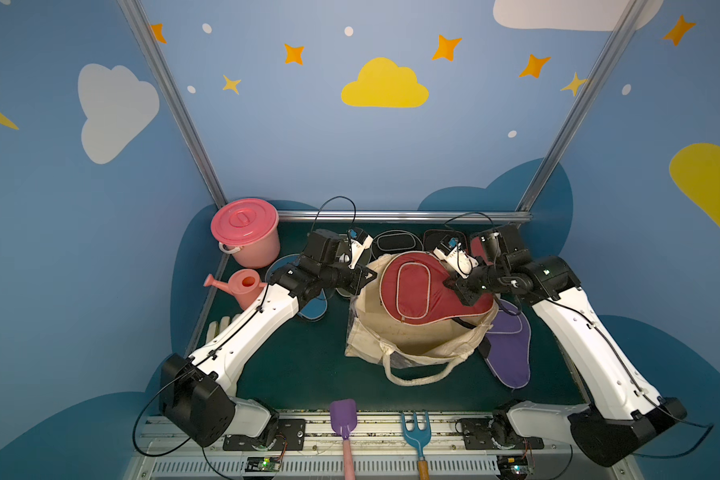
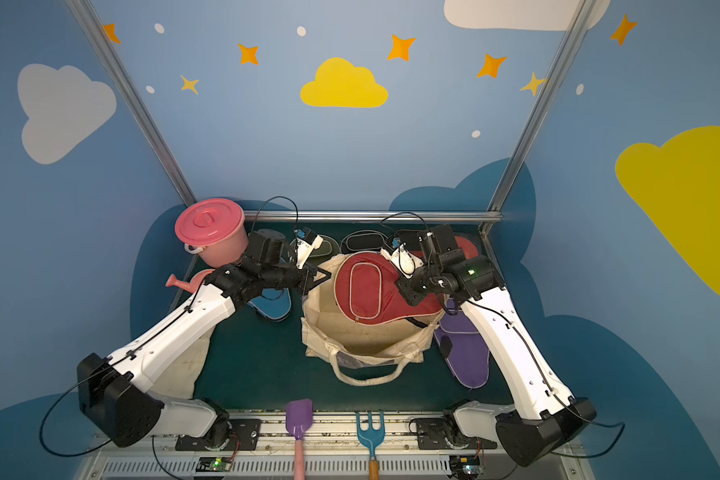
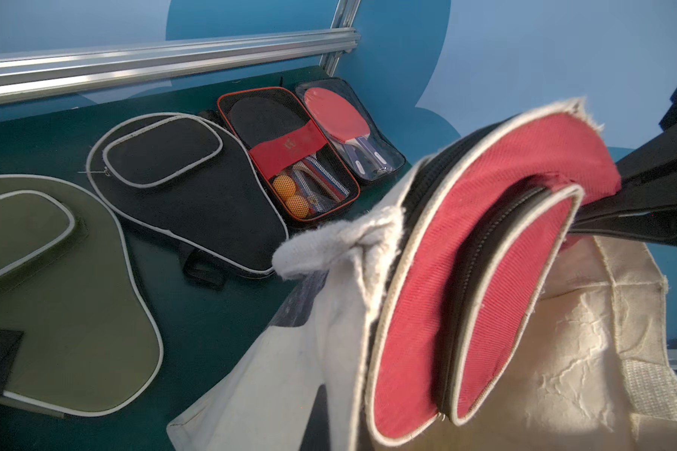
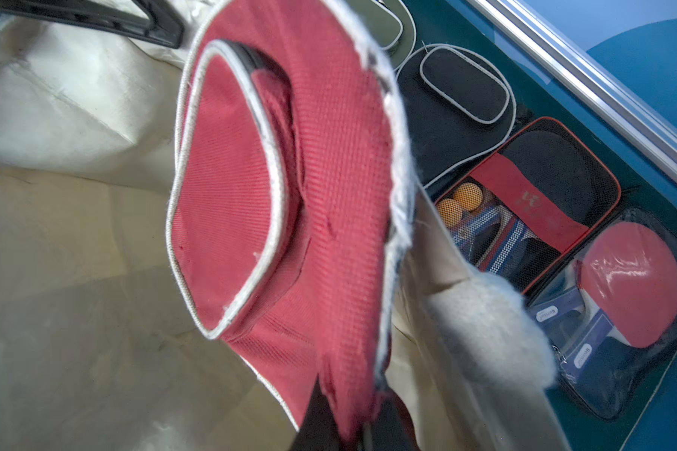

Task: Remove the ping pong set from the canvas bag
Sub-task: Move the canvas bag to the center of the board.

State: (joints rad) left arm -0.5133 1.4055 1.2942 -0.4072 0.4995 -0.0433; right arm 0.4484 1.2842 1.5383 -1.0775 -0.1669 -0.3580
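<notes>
Maroon case point(image 1: 416, 286) held over the open canvas bag point(image 1: 366, 340).
The case's narrow end is clamped in the right gripper point(image 1: 454, 286), and its round end is raised above the bag's mouth; the bag's rim is pinched by the closed left gripper point(image 1: 366, 276). Only in the top views are the purple case point(image 1: 510, 349), just beside the bag, and the blue case point(image 1: 312, 309), under the left arm, seen. The mesh pack point(image 3: 290, 156) with orange balls point(image 3: 290, 195) and the clear pack point(image 3: 348, 129) with a red paddle are shown plainly only in the wrist views, by the back rail point(image 3: 133, 54), next to the black case point(image 3: 196, 195) and the olive case point(image 3: 55, 293).
</notes>
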